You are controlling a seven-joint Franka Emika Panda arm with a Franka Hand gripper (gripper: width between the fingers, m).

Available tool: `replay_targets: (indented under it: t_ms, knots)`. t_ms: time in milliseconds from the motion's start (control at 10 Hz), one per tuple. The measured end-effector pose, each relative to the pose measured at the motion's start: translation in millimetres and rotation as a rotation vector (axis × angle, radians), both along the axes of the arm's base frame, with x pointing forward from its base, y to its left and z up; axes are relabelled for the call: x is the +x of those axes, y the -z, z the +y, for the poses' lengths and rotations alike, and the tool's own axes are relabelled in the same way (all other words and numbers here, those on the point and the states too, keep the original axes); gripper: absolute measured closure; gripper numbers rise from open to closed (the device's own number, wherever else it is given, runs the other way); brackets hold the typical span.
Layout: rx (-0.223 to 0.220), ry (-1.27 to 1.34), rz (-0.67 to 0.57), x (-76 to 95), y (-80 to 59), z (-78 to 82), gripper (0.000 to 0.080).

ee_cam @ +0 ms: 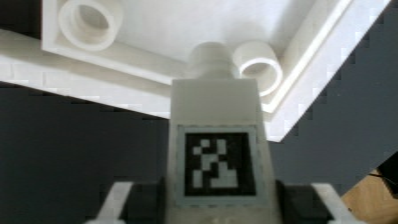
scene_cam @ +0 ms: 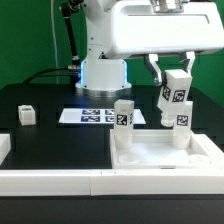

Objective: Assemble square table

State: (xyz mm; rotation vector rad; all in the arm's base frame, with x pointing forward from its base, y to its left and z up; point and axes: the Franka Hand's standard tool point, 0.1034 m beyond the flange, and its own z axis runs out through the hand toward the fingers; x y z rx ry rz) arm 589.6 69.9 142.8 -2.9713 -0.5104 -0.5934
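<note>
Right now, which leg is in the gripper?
The raised leg at the exterior view's right, clamped in the gripper. Two others stand upright on the tabletop; the fourth sits alone on the table at that view's left.

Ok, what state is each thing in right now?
Large white plastic square tray-like top: flat, rim up, two corner holes empty.
Tool: shut on white tagged block leg.
That leg: tilted above the top, not inserted.
Second white leg: upright on the top.
Third white leg: upright on the top.
Small white tagged block: loose on the black table.
Marker board: flat.
</note>
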Motion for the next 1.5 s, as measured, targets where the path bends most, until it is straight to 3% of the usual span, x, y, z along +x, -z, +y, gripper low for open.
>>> replay_targets:
  t_ms: [200, 500, 800, 1100, 1500]
  knots:
    - [-0.002, 0.004, 0.0, -0.1, 0.7, -0.3, 0.0509]
    - [-0.032, 0.067, -0.11, -2.0, 2.4, -2.8, 0.0509]
    - [-0.001, 0.108, -0.122, -0.5, 8.5, 16.3, 0.0509]
    - [0.022, 0.141, -0.094, 1.6, 28.7, 30.1, 0.0509]
    - [0.027, 0.152, -0.085, 1.6, 33.1, 30.6, 0.0509]
